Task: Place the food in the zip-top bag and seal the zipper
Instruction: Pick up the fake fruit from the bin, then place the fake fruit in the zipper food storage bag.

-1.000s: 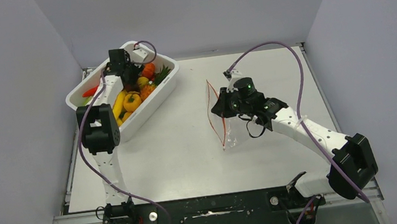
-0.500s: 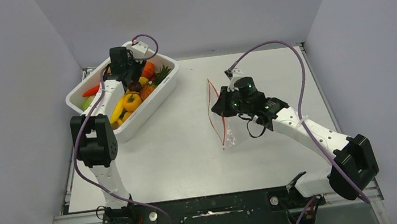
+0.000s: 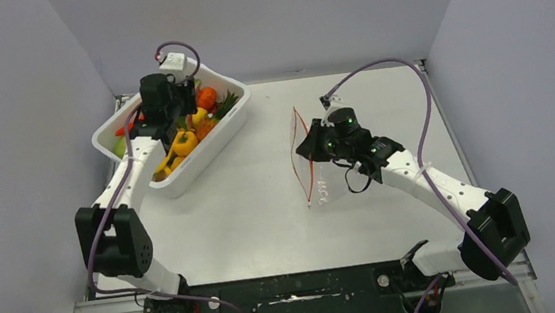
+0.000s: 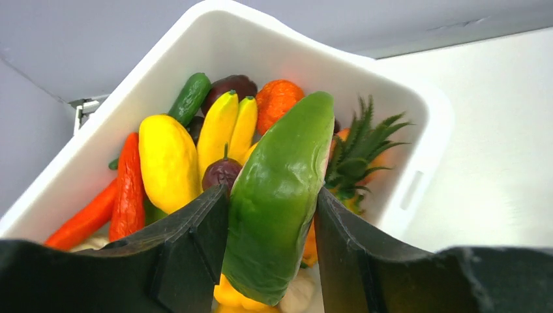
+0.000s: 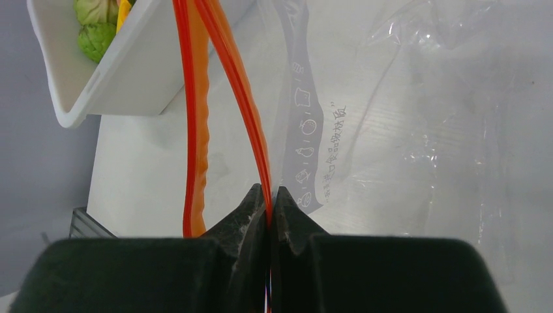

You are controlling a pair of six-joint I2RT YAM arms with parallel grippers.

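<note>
Partway open, left claw holds watermelon slice; right claw pinches zipper.

One white tub was there. Showing in it were two yellow bananas, one green cucumber, one orange, one pineapple, two long red-orange pieces and two dark purple pieces. One watermelon slice hung over the tub, and one clear zip-top bag stood well to its right.

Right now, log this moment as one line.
left tool: gripping green piece over tub | right tool: pinching zipper, bag mouth open | bag: no food visible inside
</note>
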